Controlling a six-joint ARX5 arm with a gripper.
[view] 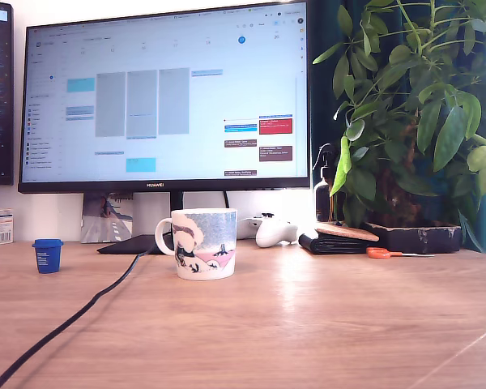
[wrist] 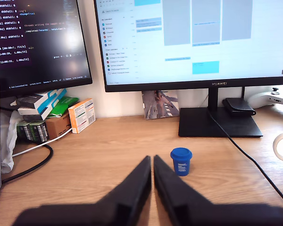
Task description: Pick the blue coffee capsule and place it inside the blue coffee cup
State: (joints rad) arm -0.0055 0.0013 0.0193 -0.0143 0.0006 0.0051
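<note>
The blue coffee capsule (view: pixel 47 254) stands upright on the wooden desk at the exterior view's left, rim up, pale label facing the camera. In the wrist view the capsule (wrist: pixel 181 161) sits a short way beyond my gripper (wrist: pixel 152 159) and slightly off to one side. The two dark fingers meet at their tips with nothing between them, so the gripper is shut and empty. The blue coffee cup (view: pixel 202 242), a white mug with a pale blue band and pink cartoon pictures, stands mid-desk in the exterior view, handle toward the capsule. The arm itself is out of the exterior view.
A large monitor (view: pixel 164 96) on a black stand (wrist: pixel 219 124) fills the back. A black cable (view: pixel 73 316) runs across the desk. Small boxes (wrist: pixel 81 114) are stacked by a second screen. A white game controller (view: pixel 275 231), black wallet, orange scissors and a potted plant (view: pixel 413 121) sit at the exterior view's right.
</note>
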